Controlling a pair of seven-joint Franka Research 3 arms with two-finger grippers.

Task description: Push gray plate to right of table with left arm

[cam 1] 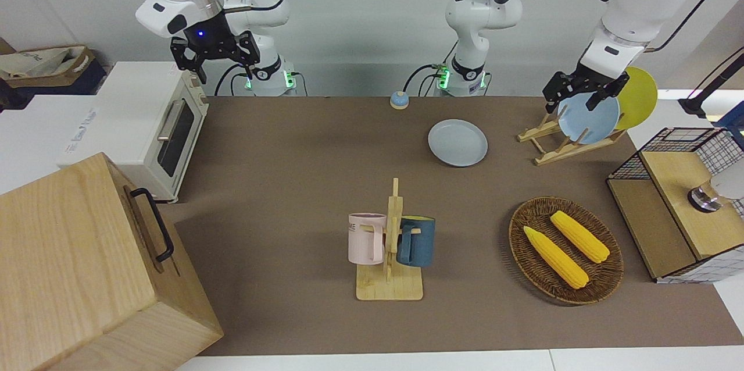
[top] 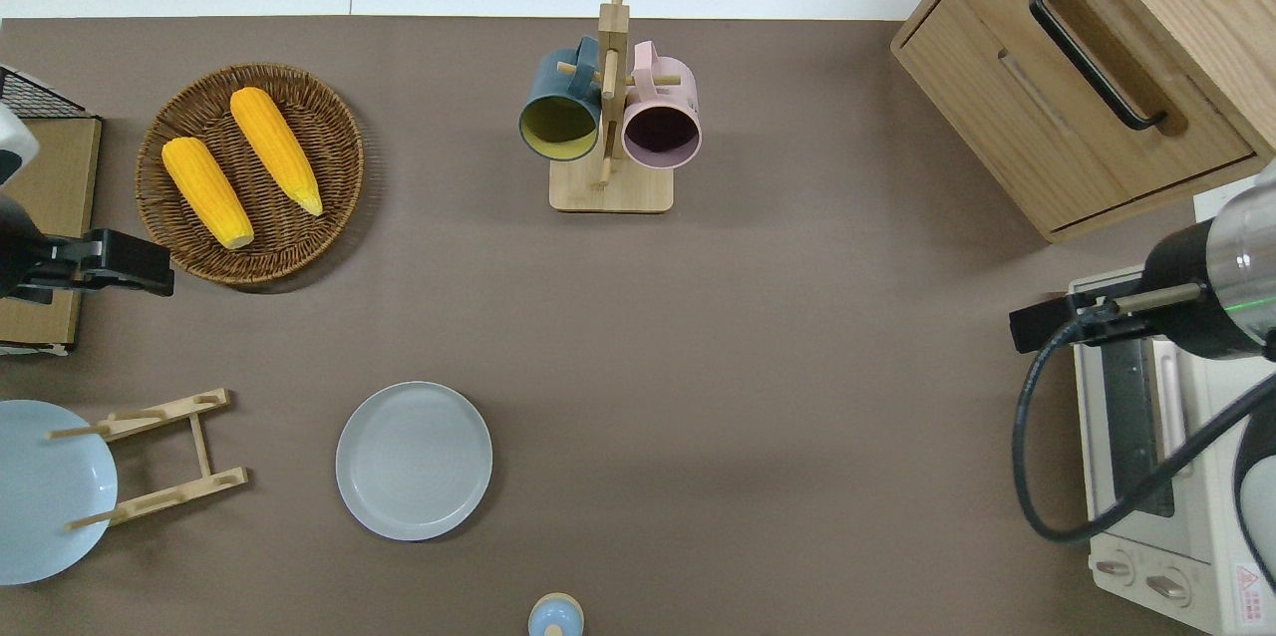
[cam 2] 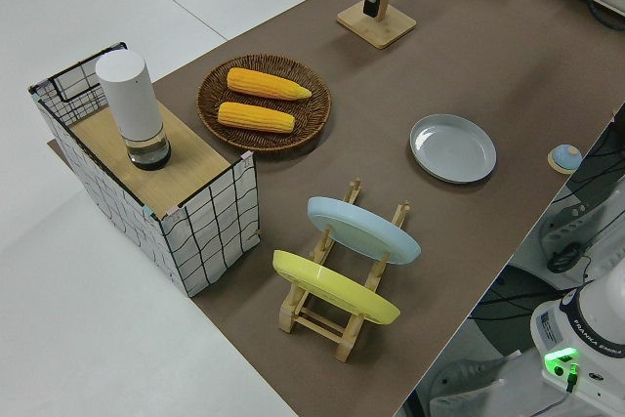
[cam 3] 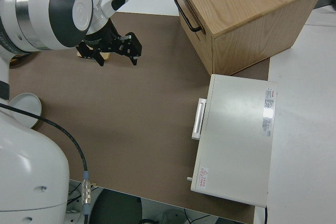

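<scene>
The left gripper (cam 1: 572,93) is being held up with fingers apart, clear of the single round gray plate (top: 414,460), which is lying flat on the table (top: 778,337), at five o'clock from the basket (top: 329,133) holding two corn cobs (top: 274,148), while the right arm is parked.

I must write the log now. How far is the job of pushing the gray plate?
Nothing looks done yet: the gray plate lies flat on the table beside the wooden plate rack, untouched. The left gripper is up in the air near the corn basket. The right arm is parked. The whole push remains.
</scene>
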